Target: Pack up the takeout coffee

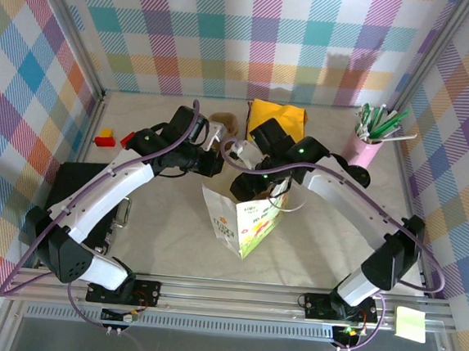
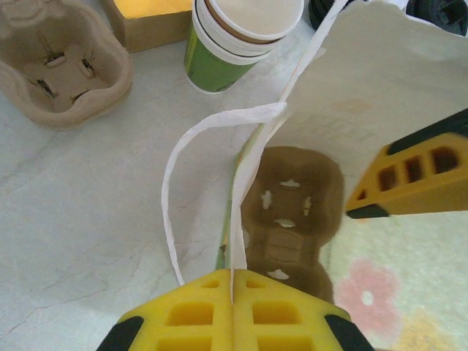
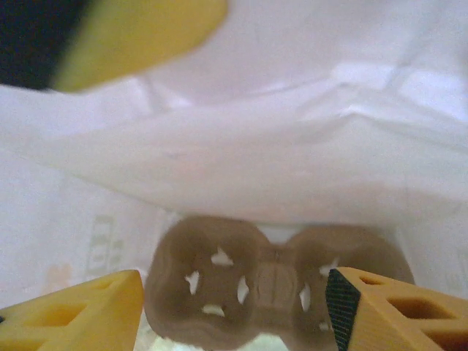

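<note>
On the table [image 1: 162, 247] stand a bag [image 1: 243, 221] in the middle, a box [image 1: 278, 114], cup [image 2: 219, 55] and tray [image 2: 62, 73] near the far edge, and a pen holder [image 1: 366, 150] in the far right corner.

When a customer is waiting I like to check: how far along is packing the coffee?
Done: a pulp tray lies at the bottom of the paper bag. In hand: the left gripper is shut on the bag's edge, and the right gripper is open inside the bag, above the tray. Left: the takeout coffee cup stands on the table outside the bag, not yet packed.
</note>
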Controlling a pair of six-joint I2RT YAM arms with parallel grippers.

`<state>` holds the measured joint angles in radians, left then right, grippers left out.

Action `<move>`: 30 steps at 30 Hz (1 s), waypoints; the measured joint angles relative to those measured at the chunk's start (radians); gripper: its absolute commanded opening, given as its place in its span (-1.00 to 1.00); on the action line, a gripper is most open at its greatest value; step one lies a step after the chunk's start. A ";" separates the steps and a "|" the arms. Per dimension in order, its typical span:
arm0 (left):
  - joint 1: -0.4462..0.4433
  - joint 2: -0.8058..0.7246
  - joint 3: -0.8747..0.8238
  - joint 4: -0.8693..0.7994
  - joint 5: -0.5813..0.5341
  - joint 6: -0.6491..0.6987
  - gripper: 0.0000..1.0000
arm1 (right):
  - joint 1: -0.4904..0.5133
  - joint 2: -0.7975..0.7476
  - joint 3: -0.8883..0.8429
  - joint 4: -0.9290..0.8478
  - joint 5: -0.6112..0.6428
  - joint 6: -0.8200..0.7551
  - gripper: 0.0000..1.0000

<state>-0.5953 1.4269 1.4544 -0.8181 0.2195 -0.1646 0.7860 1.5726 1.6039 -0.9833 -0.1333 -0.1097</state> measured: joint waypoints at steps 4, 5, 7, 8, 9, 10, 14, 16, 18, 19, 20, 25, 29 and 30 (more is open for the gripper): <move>0.000 0.000 0.000 0.000 0.000 0.000 -1.00 | 0.000 -0.055 0.008 0.017 -0.013 0.068 0.38; 0.000 0.000 0.000 0.000 0.000 0.000 -1.00 | 0.000 -0.066 0.008 0.020 -0.015 0.082 0.38; 0.000 0.000 0.000 0.001 0.000 0.000 -1.00 | 0.000 -0.095 0.008 0.028 -0.022 0.116 0.39; 0.000 0.000 0.000 0.001 0.000 -0.001 -1.00 | 0.000 -0.106 0.008 0.034 -0.025 0.130 0.39; 0.000 -0.001 0.000 0.001 0.000 -0.002 -1.00 | 0.000 -0.117 0.008 0.041 -0.027 0.144 0.39; 0.000 -0.002 0.000 0.001 0.000 -0.003 -1.00 | 0.000 -0.127 0.008 0.049 -0.029 0.158 0.39; 0.000 -0.003 0.000 0.000 -0.005 -0.008 -1.00 | 0.000 -0.157 0.004 0.076 -0.017 0.219 0.44; 0.000 -0.003 0.000 -0.002 -0.021 -0.016 -0.89 | -0.002 -0.174 -0.005 0.083 0.003 0.262 0.47; -0.001 -0.003 0.002 -0.009 -0.041 -0.028 -0.67 | -0.002 -0.190 -0.014 0.087 0.029 0.314 0.49; -0.001 -0.004 0.003 -0.016 -0.050 -0.035 -0.54 | -0.002 -0.201 -0.023 0.092 0.045 0.341 0.50; -0.002 -0.006 0.003 -0.021 -0.055 -0.041 -0.46 | -0.004 -0.212 -0.034 0.097 0.059 0.367 0.50; -0.023 -0.010 0.056 -0.065 -0.115 -0.054 -0.30 | -0.019 -0.287 -0.113 0.130 0.128 0.487 0.52; -0.093 -0.023 0.146 -0.101 -0.215 -0.052 -0.30 | -0.049 -0.355 -0.187 0.156 0.156 0.563 0.50; -0.116 -0.029 0.167 -0.103 -0.240 -0.052 -0.30 | -0.061 -0.367 -0.201 0.160 0.157 0.578 0.49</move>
<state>-0.7113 1.3983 1.6211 -0.9215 -0.0200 -0.2165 0.7250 1.2060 1.4033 -0.8230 0.0238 0.4686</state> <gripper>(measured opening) 0.351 0.753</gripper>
